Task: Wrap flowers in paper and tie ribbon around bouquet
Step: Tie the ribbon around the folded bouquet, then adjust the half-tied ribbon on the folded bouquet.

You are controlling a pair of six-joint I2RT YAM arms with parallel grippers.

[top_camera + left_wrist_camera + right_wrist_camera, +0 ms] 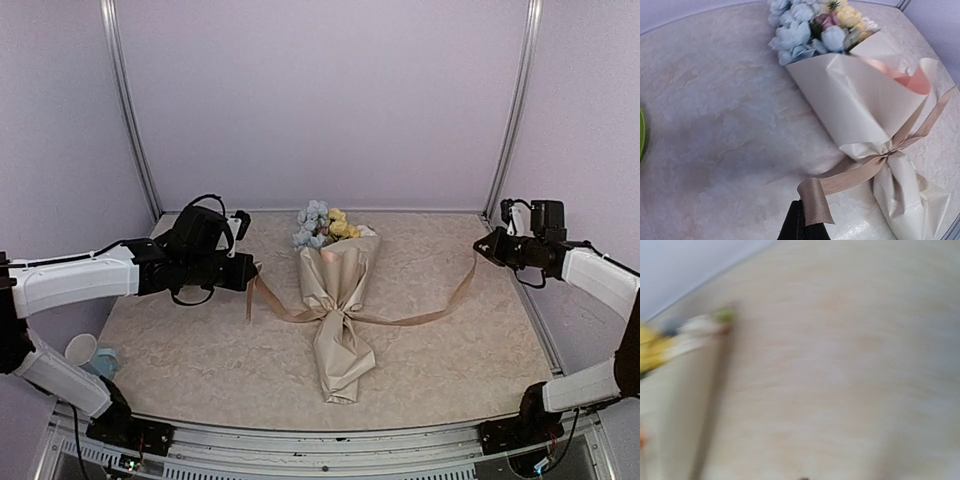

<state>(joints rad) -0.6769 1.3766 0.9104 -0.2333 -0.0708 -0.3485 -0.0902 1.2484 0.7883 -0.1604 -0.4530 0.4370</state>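
The bouquet [338,290] lies in the middle of the table as a cone of beige paper [860,100]. The flowers [322,226], blue, pink and yellow, stick out of its far end. A tan ribbon [400,320] is cinched round the cone's waist [885,152], with one tail running out to each side. My left gripper [250,272] is shut on the left tail, whose end curls over the black fingertips [801,222]. The right tail rises off the table to my right gripper [481,249], which is shut on it. The right wrist view is a blur of tabletop and flowers.
A white paper cup [80,349] and a bluish item [104,362] sit at the table's near left corner. A green edge [641,132] shows at the left of the left wrist view. Pale walls with metal posts [512,110] close in the back and sides.
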